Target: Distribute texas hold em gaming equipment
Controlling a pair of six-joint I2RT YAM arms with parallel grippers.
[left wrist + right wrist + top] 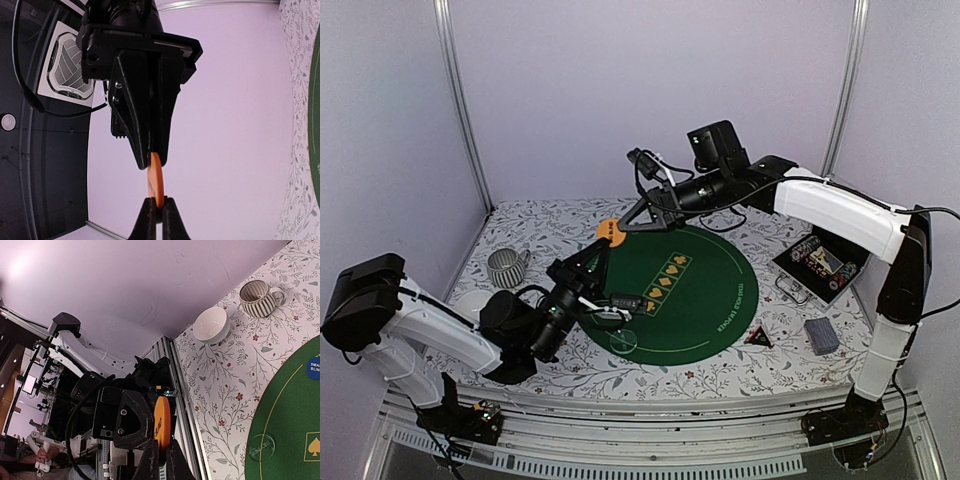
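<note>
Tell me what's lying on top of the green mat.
A blue button and a clear round disc lie on the green mat near its printed suit symbols. From above, the left arm covers the mat's left edge, so anything beneath it is hidden.

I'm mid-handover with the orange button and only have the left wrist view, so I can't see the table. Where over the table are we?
Observer: The orange button is up in the air. In the top view it lines up with the far left edge of the green mat.
Operator: Where is the blue button?
Observer: The blue button lies flat on the mat, inside its yellow line.
Operator: And the cards?
Observer: The card deck lies on the flowered cloth, right of the mat.
</note>
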